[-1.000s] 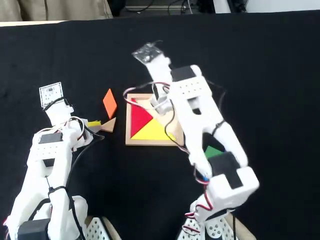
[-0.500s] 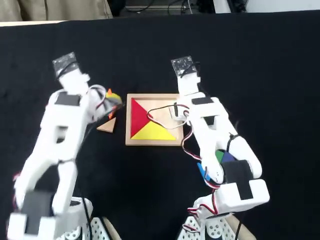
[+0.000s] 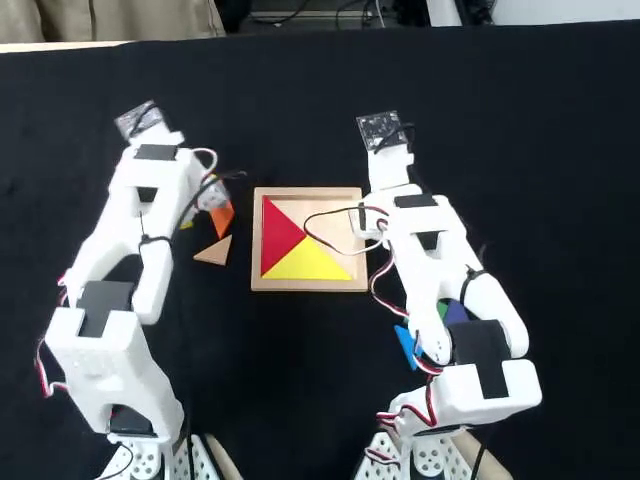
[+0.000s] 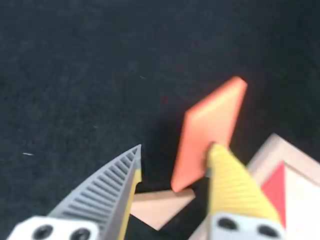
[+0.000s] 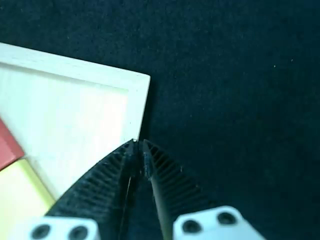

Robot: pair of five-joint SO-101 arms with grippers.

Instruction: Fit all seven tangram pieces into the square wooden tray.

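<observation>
Work at the square wooden tray (image 3: 305, 285)
Left gripper (image 4: 175, 148) spreads wide, empty, over the flat orange parallelogram (image 4: 210, 120); right gripper (image 5: 138, 143) is pinched together, empty, above the tray's rim.

White arms (image 3: 128, 250), black motor blocks (image 3: 478, 345), red and white cables (image 3: 330, 218), yellow-grey left tool (image 4: 176, 148), black ribbed right tool (image 5: 139, 144)

Even bright light, soft shadows

Pale matt wooden tray (image 3: 308, 284) — black cloth table (image 3: 540, 150), finely fuzzy.
</observation>
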